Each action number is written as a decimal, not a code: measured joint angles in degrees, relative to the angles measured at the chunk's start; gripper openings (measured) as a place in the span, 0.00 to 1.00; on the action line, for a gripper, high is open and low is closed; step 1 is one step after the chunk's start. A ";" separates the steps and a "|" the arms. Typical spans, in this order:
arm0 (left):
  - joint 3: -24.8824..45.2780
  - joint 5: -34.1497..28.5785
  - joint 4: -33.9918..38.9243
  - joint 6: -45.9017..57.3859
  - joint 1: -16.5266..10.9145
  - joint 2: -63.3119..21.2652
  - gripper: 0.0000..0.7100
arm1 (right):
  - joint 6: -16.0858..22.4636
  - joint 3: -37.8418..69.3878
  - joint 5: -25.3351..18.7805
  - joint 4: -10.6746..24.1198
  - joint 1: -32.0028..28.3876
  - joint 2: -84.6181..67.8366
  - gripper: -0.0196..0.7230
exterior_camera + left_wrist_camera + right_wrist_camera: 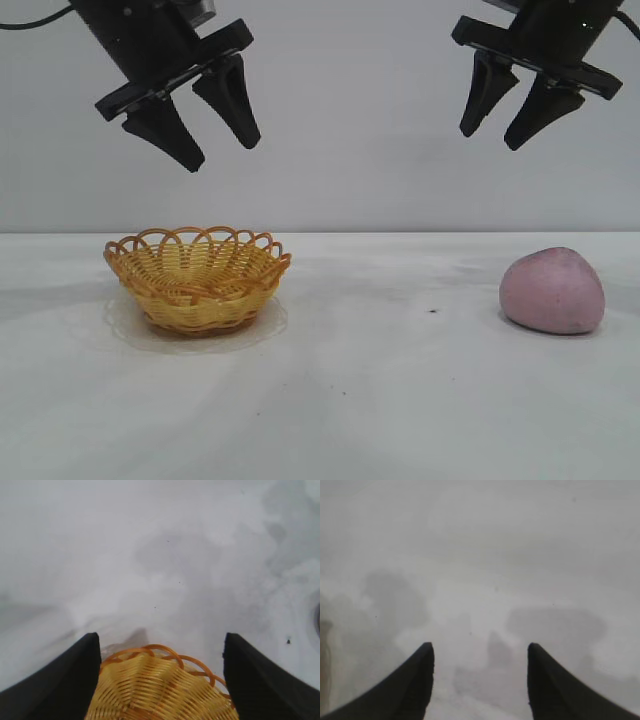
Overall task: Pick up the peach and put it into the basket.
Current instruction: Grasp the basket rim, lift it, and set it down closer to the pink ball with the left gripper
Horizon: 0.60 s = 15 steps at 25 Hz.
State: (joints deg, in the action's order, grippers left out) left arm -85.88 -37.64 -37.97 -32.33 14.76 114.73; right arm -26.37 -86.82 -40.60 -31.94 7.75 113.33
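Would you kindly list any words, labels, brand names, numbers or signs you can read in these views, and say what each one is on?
None: no readable text shows in any view.
The basket is plain wicker, with no tag or label.
The peach has no sticker or marking.
The left gripper, right gripper and table carry no lettering or numbers.

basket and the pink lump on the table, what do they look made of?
Shallow yellow woven basket with orange-brown looped rim: looks like wicker or a plastic imitation; interlaced strands and open scallops show, slight sheen, so either is possible.

Dusty-pink rounded peach: matte, no gloss, faint purplish mottling, slightly lumpy outline; probably a foam or moulded replica, but the look alone doesn't settle it.
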 joint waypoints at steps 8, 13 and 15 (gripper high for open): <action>0.00 0.00 0.00 0.00 0.00 0.00 0.64 | 0.00 0.00 0.00 0.00 0.00 0.00 0.55; -1.67 -3.56 6.50 0.00 0.00 0.00 0.64 | 0.00 0.00 0.00 0.00 0.00 0.00 0.55; -3.73 -6.58 11.54 0.00 0.00 0.00 0.64 | -0.12 0.00 0.00 0.10 0.00 0.00 0.55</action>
State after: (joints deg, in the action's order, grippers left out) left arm -89.62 -44.22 -26.43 -32.33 14.76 114.73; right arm -26.49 -86.82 -40.60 -31.83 7.75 113.33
